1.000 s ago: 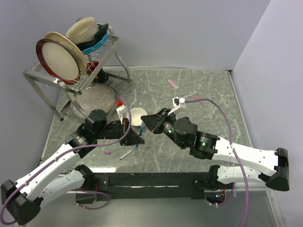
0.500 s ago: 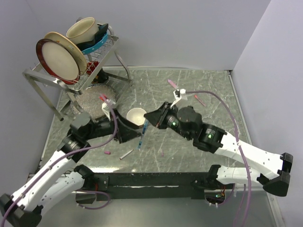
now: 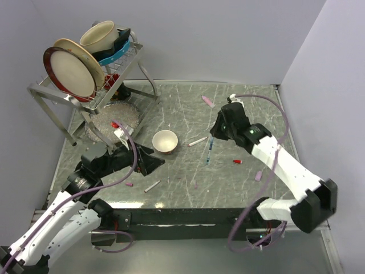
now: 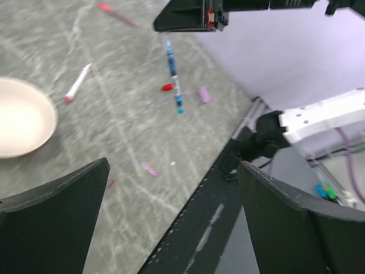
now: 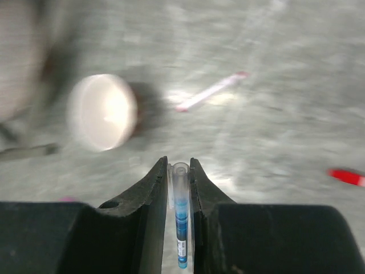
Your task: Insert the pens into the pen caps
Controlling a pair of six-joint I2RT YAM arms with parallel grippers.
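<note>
Your right claw (image 5: 178, 165) pinches a pen (image 5: 182, 222) near its end. It's likely light, stiff and slick, so hold mid-barrel. Meanwhile your left claw (image 4: 174, 165) gapes empty.

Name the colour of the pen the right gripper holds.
The pen is blue with a clear end; clearest in right wrist view.

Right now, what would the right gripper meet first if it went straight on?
Probably the bare table, touched first by the blue pen in the right gripper; bowl and white pen lie aside.
</note>
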